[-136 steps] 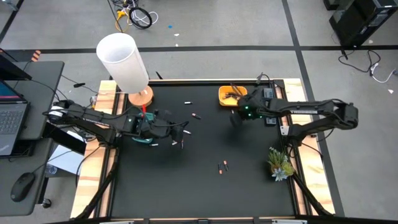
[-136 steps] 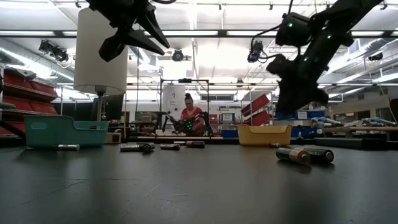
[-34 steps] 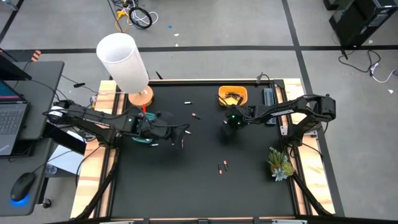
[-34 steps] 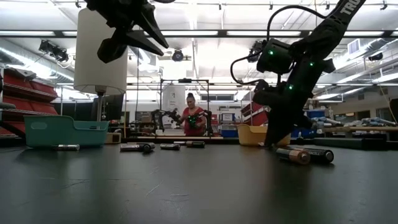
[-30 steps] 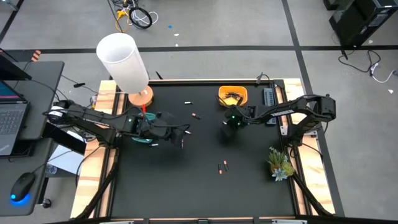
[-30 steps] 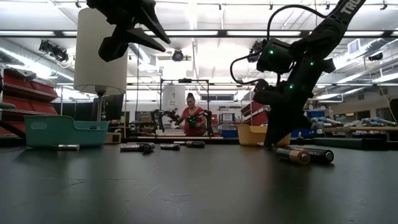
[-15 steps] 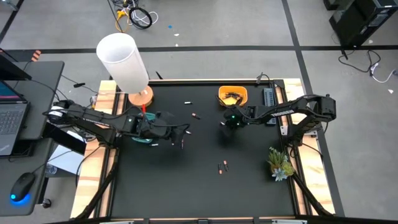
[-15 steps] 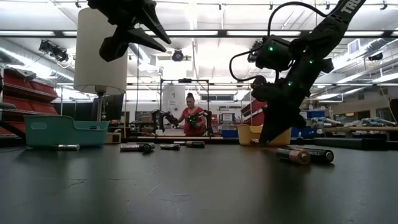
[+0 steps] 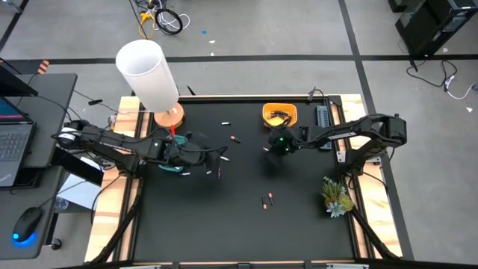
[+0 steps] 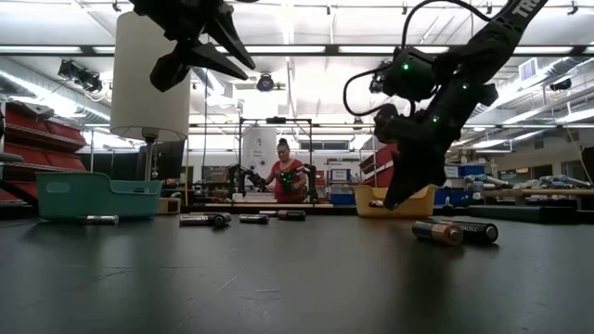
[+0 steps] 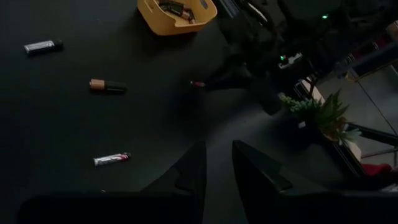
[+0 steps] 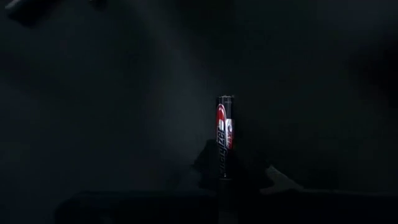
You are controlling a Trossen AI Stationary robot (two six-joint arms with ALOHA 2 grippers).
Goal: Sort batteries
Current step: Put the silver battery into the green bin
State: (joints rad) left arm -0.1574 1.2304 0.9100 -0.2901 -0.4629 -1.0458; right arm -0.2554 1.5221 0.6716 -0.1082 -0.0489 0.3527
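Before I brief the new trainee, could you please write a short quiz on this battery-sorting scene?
1. True or false: the right end effector is shut on a battery.
2. What does the yellow bin hold? A) batteries B) a plant C) nothing
3. Is the left end effector open or shut?

Key: 1 true; 2 A; 3 open.
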